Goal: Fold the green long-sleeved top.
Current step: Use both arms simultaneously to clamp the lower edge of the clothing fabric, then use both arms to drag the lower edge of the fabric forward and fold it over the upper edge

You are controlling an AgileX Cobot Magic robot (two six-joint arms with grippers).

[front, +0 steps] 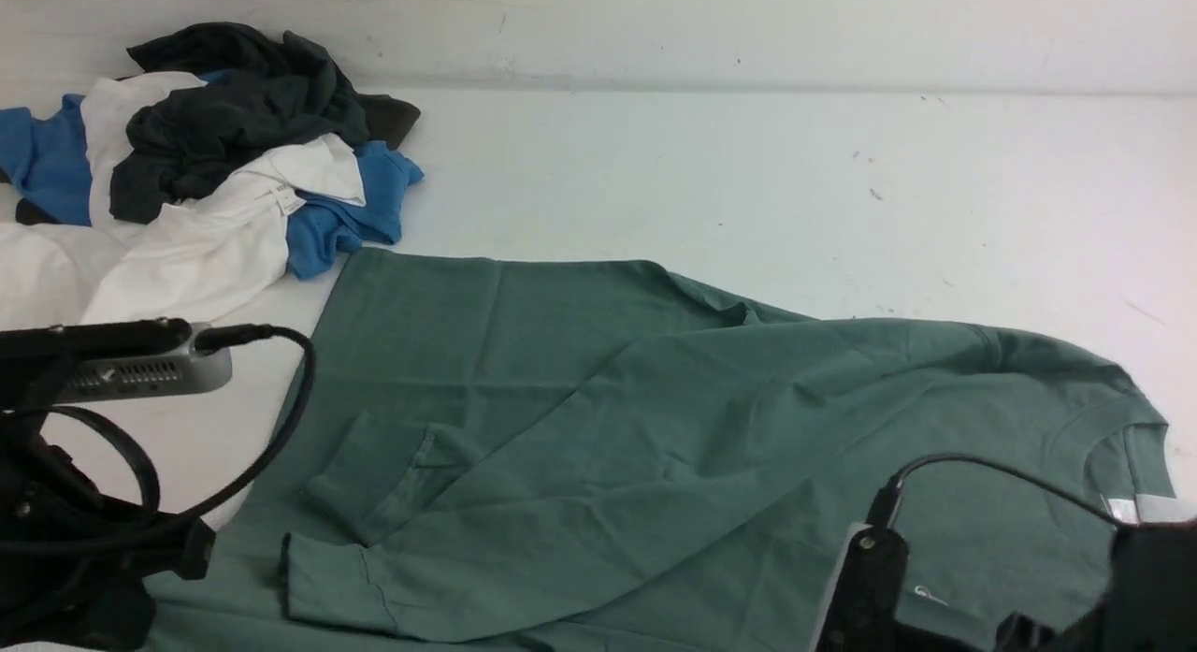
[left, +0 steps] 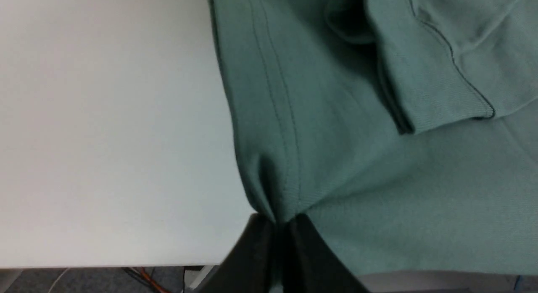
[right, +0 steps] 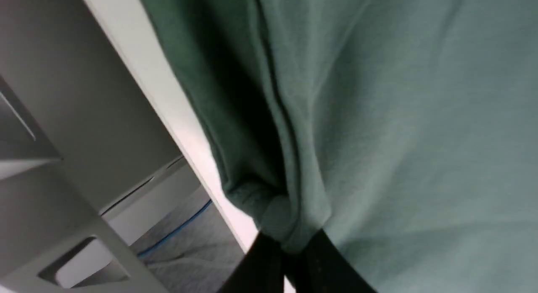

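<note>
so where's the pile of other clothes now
In the front view the clothes pile lies at the far left of the table, by the back wall, just beyond the green top's far left corner.

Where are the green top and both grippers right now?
green top (front: 655, 418): front view, middle of its body.
left gripper (left: 280, 222): left wrist view, fingertips pinching the top's hem.
right gripper (right: 291, 246): right wrist view, fingertips pinching the top's edge.

Nothing legible: the neck label (front: 1136, 509) on the green top (front: 655, 427) is blurred.
</note>
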